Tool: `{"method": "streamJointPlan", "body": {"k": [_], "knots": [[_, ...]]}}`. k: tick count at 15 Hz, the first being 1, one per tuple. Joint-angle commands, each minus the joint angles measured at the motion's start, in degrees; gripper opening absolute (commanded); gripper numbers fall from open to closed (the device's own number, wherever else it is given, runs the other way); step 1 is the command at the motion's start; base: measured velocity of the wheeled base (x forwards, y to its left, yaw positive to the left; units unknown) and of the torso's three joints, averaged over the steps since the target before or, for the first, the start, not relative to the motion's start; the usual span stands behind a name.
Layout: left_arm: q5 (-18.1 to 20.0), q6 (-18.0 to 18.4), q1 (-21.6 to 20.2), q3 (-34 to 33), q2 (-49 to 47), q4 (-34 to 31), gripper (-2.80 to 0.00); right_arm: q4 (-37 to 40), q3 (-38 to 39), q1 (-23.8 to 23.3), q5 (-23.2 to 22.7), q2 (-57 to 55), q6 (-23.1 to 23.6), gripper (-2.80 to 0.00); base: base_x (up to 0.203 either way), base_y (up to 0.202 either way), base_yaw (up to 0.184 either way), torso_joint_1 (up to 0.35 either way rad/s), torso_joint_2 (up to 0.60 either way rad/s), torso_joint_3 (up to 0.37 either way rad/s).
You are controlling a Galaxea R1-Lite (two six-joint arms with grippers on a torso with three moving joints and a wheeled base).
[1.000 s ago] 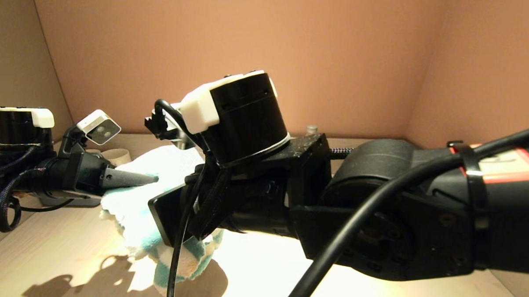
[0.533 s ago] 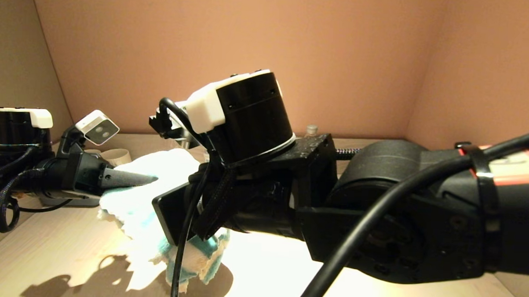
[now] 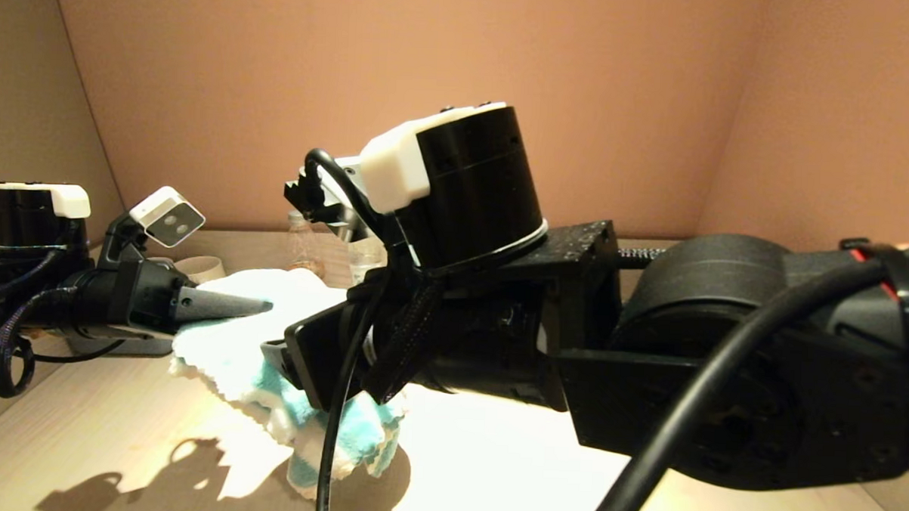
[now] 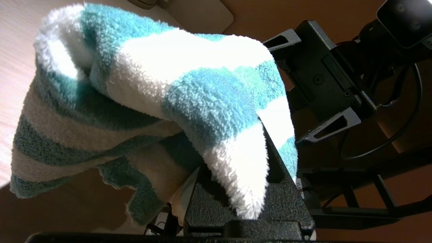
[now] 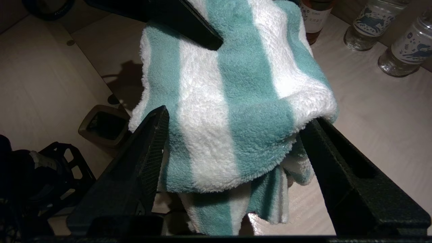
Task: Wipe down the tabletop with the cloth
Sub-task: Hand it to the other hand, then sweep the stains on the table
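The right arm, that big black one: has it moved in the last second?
Yes. The right gripper and its arm have slid toward the robot's right and risen against the back wall, uncovering bottles behind.

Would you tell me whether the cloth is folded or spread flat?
Folded: the cloth hangs doubled over the left hand, layers showing beneath.

You're looking at a fluffy terry cloth (image 5: 233,111) showing wide teal and white stripes, with white scalloped edging. The pale beige wood-grain tabletop (image 3: 78,431) is glowing almost white under the lamp. Your textured matt black right gripper (image 5: 233,135) is showing on either side of the stripes, and your black left gripper (image 3: 260,307) is showing grey tapered fingers (image 3: 226,306). Clear glass bottles (image 5: 368,23) are wearing white labels with dark blue drawings. Behind, a plain salmon-pink wall (image 3: 619,80) is catching warm light.
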State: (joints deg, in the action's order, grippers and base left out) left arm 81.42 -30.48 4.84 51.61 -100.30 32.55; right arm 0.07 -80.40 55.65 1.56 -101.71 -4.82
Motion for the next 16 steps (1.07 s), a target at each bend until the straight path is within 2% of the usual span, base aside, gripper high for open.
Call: {"method": "streamJointPlan", "body": {"k": [1, 5, 6, 7, 9, 10, 12, 16], "knots": [[0.3, -0.1, -0.8, 0.5, -0.7, 0.2, -2.80, 0.0, 2.3, -1.6, 0.0, 3.1, 0.0, 0.00, 0.000, 0.000, 0.000, 0.000, 0.00, 0.000], [0.2, -0.2, -3.1, 1.0, -0.6, 0.2, -2.80, 0.1, 4.1, -5.0, 0.0, 6.9, -0.1, 0.00, 0.000, 0.000, 0.000, 0.000, 0.00, 0.000], [0.3, -0.3, -5.3, 1.3, -0.5, 0.2, -2.80, 0.2, 4.6, -7.4, 0.0, 8.4, 0.0, 0.00, 0.000, 0.000, 0.000, 0.000, 0.00, 0.000], [0.3, -0.4, -7.4, 1.6, -0.3, 0.2, -2.80, 0.1, 5.5, -10.8, 0.0, 10.5, 0.1, -2.80, 0.000, 0.000, 0.000, 0.000, 0.00, 0.000], [0.2, -0.5, -9.1, 2.2, -0.1, 0.2, -2.80, 0.1, 7.5, -16.0, 0.0, 14.1, 0.0, -2.80, 0.000, 0.000, 0.000, 0.000, 0.00, 0.000], [0.2, -0.5, -9.5, 2.3, 0.1, 0.2, -2.80, 0.1, 8.2, -16.7, -0.1, 14.7, -0.1, -2.80, 0.000, 0.000, 0.000, 0.000, 0.00, 0.000], [0.1, -0.6, -10.6, 2.7, 0.6, 0.2, -2.80, 0.1, 9.7, -21.1, 0.0, 17.4, -0.1, -2.80, 0.000, 0.000, 0.000, 0.000, 0.00, 0.000], [-1.7, -1.1, -12.0, 3.9, 3.4, 0.2, -2.80, 0.2, 14.1, -36.7, 4.4, 23.9, -0.3, -2.80, 0.000, 0.000, 0.000, 0.000, 0.00, 0.000]]}}
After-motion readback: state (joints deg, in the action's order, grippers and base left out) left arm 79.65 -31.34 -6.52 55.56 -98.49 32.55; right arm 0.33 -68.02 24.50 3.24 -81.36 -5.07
